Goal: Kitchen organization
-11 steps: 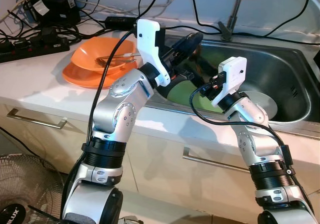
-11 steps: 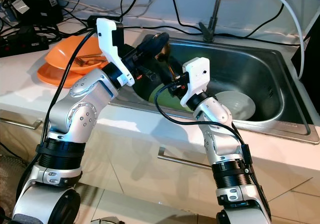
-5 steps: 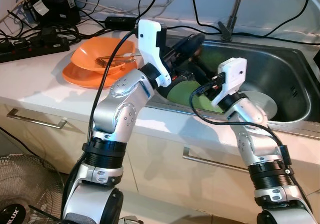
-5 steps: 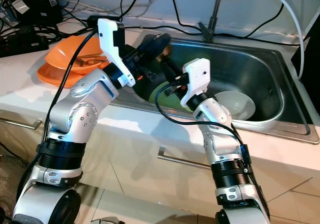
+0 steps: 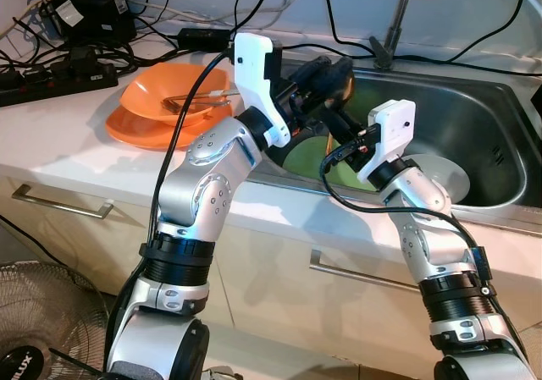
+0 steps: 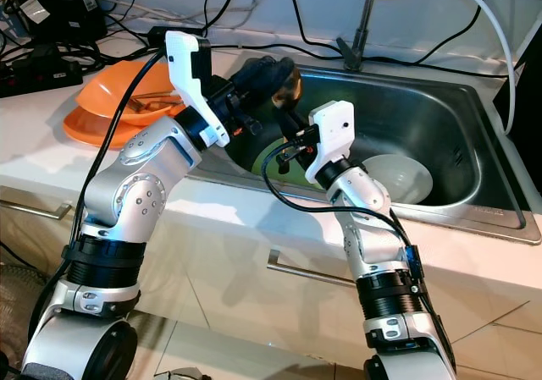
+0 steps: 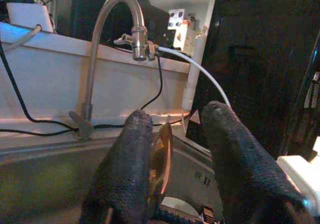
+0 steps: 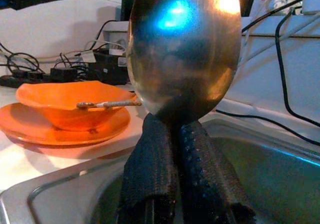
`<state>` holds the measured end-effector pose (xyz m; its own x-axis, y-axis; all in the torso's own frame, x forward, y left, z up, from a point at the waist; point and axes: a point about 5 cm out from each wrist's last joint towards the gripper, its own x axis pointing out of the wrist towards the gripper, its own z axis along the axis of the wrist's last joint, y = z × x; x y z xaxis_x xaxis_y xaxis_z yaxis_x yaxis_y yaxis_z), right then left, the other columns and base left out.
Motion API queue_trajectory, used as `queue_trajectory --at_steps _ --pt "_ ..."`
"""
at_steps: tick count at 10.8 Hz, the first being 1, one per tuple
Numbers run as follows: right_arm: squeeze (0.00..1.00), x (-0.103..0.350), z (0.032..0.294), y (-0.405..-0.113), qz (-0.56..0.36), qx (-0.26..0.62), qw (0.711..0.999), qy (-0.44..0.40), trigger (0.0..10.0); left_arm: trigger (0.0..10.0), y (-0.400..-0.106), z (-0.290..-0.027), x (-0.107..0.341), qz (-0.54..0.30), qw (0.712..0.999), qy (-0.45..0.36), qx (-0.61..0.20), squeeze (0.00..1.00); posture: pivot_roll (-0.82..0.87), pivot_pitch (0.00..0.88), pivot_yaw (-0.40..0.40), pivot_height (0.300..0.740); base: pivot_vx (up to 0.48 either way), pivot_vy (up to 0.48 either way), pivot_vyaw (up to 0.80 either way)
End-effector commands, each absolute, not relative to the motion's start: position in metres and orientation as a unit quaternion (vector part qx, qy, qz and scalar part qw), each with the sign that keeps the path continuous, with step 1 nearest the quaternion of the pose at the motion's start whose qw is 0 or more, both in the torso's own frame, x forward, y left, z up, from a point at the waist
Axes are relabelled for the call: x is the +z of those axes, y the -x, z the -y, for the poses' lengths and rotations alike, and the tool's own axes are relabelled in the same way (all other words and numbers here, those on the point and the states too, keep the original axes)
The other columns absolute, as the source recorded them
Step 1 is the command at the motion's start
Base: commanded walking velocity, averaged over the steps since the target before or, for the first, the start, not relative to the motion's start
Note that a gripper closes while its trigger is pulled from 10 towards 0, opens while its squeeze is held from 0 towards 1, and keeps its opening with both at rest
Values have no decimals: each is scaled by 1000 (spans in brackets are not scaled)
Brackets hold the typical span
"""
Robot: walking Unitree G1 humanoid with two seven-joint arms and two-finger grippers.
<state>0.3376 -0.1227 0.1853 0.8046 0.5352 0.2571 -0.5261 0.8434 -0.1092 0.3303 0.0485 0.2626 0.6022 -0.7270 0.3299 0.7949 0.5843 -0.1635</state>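
A large metal spoon (image 8: pixel 182 49) stands upright over the left end of the steel sink (image 5: pixel 474 101). My right gripper (image 8: pixel 176 129) is shut on its handle just below the bowl. My left gripper (image 7: pixel 176 120) reaches in from the counter side a little higher up. It is open, with the spoon's bowl (image 7: pixel 161 156) edge-on between its fingers and close against one of them. In the right eye view the golden spoon bowl (image 6: pixel 290 81) shows beside the left gripper's black fingers (image 6: pixel 258 75).
An orange bowl (image 5: pixel 174 92) with a utensil in it sits on an orange plate (image 5: pixel 140 128) on the counter. In the sink lie a green plate (image 5: pixel 309 153) and a white bowl (image 5: pixel 445 177). The faucet (image 5: pixel 398 16) stands behind. Power strips and cables (image 5: pixel 59 71) crowd the back left.
The right gripper has barely moved and still holds the spoon over the sink. The spoon's bowl now sits between the left gripper's fingers.
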Motion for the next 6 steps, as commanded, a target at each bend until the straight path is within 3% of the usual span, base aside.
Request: queue_trajectory --at_steps 1,2,3,4,6 --pt "0 192 125 -341 155 267 951 20 0 10000 -329 -51 269 124 881 152 -430 1000 92 0 31 740 0 0 0" --pt "0 192 131 -345 152 241 958 26 0 10000 -331 -53 269 126 885 152 -422 1000 93 0 31 740 0 0 0" --pt "0 193 143 -353 148 186 971 34 2196 10000 -332 -56 265 123 890 148 -413 0 90 0 31 740 0 0 0" --pt "0 196 164 -363 135 102 985 39 10000 10000 -334 -62 255 109 900 145 -396 0 90 0 32 740 0 0 0" --pt "0 196 183 -369 125 40 991 30 10000 10000 -334 -68 243 93 908 145 -381 0 92 0 31 740 0 0 0"
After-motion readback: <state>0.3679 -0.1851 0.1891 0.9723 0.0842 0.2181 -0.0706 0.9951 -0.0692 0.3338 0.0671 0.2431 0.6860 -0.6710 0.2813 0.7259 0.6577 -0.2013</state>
